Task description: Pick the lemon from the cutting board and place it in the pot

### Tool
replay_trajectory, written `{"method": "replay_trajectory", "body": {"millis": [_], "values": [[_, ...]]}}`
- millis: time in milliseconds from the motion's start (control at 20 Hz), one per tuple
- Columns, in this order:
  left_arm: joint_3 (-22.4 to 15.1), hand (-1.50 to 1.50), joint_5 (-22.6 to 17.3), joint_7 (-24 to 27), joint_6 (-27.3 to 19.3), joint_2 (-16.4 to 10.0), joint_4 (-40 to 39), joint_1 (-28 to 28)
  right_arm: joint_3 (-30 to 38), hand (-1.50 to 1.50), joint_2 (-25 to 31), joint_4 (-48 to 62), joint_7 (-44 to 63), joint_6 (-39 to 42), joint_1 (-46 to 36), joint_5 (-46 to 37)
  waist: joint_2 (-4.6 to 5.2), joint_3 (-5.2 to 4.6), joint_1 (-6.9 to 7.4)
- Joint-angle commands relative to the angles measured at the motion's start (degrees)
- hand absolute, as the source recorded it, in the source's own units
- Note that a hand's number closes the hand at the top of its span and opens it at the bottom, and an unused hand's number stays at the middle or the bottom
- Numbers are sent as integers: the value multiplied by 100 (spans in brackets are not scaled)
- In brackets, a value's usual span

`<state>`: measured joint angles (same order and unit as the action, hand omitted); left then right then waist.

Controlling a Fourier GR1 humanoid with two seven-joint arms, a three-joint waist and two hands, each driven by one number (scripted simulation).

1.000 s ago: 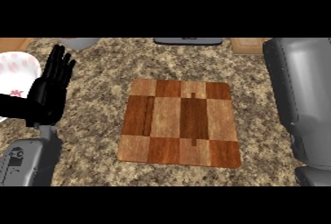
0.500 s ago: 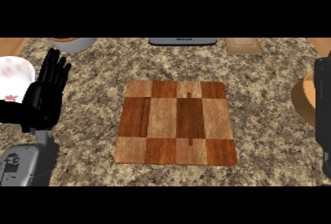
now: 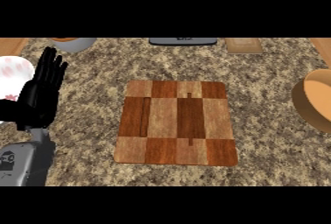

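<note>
The wooden checkered cutting board lies in the middle of the speckled counter, and nothing rests on its top. No lemon shows anywhere in the head view. A round tan vessel, probably the pot, is cut off by the right edge. My left hand rests open at the left, fingers up, well away from the board. My right hand and forearm do not show.
A white object with pink marks lies behind the left hand. Along the far edge stand a grey bowl, a dark grey object and a tan block.
The grey right forearm that covered the right side has slid out of view to the right, uncovering the tan vessel. The left hand has stayed in place.
</note>
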<state>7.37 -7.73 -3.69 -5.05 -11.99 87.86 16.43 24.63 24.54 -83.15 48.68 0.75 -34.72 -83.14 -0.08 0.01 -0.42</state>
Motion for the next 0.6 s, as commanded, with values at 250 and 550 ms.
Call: {"method": "replay_trajectory", "body": {"millis": [250, 550], "values": [[-143, 0, 116, 260, 45, 210, -132, -124, 635, 150, 689, 1609, -796, -937, 278, 678, 25, 1, 68], [-31, 0, 97, -114, -106, 98, 142, 51, 1409, -150, 171, 2140, -979, -1152, 267, 1927, 18, 13, 80]]}}
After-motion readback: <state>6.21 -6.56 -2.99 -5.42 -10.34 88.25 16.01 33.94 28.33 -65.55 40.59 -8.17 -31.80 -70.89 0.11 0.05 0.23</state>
